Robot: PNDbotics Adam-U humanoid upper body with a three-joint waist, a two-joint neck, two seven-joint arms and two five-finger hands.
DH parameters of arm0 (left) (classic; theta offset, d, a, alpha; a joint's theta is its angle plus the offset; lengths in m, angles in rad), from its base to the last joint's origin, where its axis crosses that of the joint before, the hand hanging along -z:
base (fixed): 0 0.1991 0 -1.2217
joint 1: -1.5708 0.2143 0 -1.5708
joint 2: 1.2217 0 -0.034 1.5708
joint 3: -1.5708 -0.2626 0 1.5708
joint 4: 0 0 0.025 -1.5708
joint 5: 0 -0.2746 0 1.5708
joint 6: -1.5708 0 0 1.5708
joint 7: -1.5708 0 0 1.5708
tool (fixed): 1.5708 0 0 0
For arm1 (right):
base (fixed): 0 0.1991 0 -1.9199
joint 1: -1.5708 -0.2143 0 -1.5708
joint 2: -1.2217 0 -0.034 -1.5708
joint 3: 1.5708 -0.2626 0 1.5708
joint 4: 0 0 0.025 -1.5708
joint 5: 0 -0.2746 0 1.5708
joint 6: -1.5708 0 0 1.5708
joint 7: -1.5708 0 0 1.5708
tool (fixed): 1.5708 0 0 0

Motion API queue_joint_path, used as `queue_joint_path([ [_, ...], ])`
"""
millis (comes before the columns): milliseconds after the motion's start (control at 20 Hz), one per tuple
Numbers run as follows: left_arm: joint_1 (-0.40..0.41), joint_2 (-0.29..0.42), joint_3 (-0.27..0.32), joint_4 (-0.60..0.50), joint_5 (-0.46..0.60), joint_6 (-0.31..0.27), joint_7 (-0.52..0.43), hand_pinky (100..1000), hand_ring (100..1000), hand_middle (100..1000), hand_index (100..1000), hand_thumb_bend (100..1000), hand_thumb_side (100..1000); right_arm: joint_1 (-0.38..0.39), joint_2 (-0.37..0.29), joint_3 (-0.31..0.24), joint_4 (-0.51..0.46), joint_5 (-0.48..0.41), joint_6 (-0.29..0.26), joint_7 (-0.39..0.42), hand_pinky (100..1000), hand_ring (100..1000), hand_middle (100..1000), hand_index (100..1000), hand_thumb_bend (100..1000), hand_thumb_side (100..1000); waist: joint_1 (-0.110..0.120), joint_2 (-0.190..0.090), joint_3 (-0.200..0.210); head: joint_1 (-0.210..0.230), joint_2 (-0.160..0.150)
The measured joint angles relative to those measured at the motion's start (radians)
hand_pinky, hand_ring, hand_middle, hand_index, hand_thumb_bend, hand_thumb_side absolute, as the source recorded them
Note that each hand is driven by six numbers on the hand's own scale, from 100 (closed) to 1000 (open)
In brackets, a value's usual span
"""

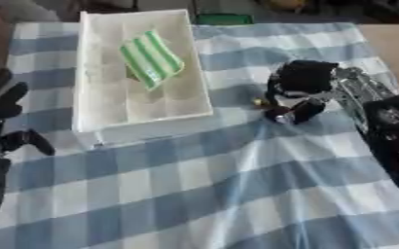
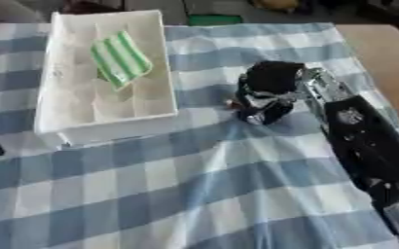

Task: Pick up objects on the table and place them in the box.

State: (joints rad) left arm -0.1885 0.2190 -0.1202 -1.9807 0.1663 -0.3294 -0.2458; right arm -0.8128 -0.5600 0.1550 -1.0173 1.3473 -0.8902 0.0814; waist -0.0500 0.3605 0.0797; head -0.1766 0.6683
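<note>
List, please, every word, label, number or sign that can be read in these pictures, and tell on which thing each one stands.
None: no readable text shows in either view.
White box: no print visible.
Green-and-white striped item in the box: stripes only, no letters.
Blue checked tablecloth: pattern only.
Right hand and left hand: no markings can be made out.
Green thing at the far edge: too blurred to tell.

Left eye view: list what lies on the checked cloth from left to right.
White box → green-striped packet inside the box → right hand, fingers curled down onto the cloth over something small that I cannot make out.
</note>
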Motion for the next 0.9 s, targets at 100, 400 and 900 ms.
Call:
queue_joint_path([
  [100, 0.000, 0.000, 0.000, 0.000, 0.000, 0.000, 0.000, 467, 1000, 999, 790, 192, 749, 0.003, 0.000, -0.001, 0.000, -0.009, -0.001, 0.004, 303, 321, 274, 492, 270, 397, 0.000, 0.000, -0.002, 0.000, 0.000],
  [400, 0.001, 0.000, 0.000, 0.000, 0.000, 0.000, 0.000, 467, 1000, 1000, 790, 192, 753, 0.007, 0.000, -0.008, -0.003, -0.062, -0.007, 0.036, 286, 314, 267, 484, 152, 321, -0.001, 0.000, -0.007, 0.003, 0.000],
  [900, 0.004, 0.000, 0.000, 0.000, 0.000, 0.000, -0.001, 467, 1000, 1000, 790, 191, 756, 0.040, -0.007, -0.019, -0.077, -0.369, 0.027, 0.181, 260, 300, 253, 489, 100, 204, 0.005, 0.000, -0.020, 0.008, 0.000],
])
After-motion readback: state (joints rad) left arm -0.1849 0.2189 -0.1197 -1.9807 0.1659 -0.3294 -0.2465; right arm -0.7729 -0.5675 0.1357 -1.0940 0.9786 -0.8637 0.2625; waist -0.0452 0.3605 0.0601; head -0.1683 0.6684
